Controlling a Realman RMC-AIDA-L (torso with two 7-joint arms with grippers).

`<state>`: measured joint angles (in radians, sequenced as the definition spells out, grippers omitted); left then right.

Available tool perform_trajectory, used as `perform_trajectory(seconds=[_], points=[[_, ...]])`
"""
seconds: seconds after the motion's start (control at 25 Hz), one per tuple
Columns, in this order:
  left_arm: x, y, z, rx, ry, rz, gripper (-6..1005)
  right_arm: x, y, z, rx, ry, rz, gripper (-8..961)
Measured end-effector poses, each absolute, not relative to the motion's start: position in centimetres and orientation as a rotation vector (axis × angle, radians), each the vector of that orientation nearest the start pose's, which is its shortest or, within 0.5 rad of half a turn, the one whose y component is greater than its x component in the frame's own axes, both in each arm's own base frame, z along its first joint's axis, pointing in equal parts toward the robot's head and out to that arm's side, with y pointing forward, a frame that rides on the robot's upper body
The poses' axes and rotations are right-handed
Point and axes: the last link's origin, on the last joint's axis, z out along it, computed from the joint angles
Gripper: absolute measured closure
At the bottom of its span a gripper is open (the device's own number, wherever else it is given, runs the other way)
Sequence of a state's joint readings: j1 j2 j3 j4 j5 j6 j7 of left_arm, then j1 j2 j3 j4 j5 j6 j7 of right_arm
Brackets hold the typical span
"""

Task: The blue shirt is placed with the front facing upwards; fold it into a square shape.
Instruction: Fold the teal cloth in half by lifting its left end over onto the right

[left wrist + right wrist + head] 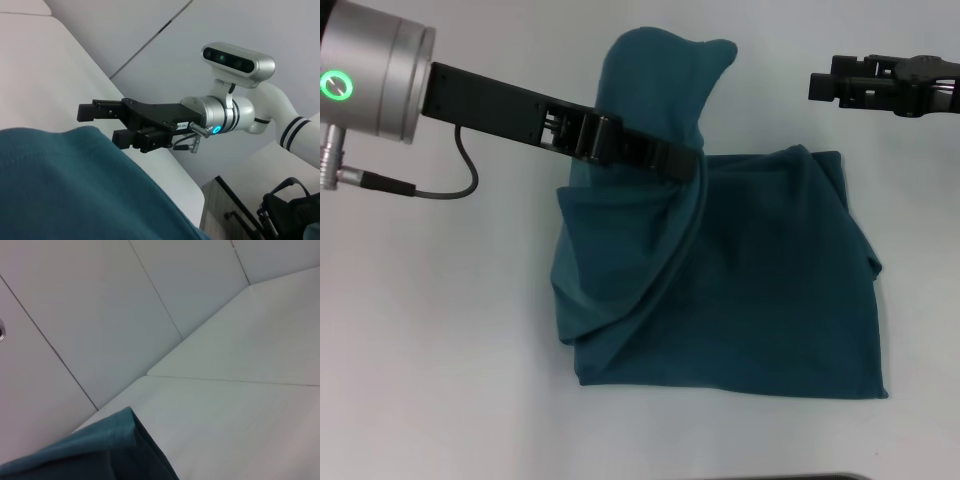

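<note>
The shirt (pixel 740 290) lies part-folded in the middle of the white table (pixel 430 350), with bare table all round it. The left gripper (pixel 685 163) reaches over the shirt's top and pinches a fold of cloth, lifting it. The right gripper (pixel 820 85) hangs apart beyond the shirt's far right corner, fingers spread and empty.

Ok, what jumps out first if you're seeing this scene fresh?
The blue shirt lies partly folded mid-table, one part pulled up into a peak. The left gripper reaches over it, pinching that raised cloth. The right gripper hovers apart at the far right, open.
</note>
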<state>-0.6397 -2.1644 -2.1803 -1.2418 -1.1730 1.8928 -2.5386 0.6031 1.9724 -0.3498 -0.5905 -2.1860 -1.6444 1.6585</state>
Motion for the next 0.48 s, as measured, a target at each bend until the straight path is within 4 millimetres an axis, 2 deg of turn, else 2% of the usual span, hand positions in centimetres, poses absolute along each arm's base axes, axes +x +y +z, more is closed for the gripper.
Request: perform_trajectory(seconds=[0.48], points=[[-11.7, 32.4, -0.7, -3.044, -1.388, -0.517, 980, 28.5, 34.6, 5.7, -2.532, 1.055, 0.801, 100]])
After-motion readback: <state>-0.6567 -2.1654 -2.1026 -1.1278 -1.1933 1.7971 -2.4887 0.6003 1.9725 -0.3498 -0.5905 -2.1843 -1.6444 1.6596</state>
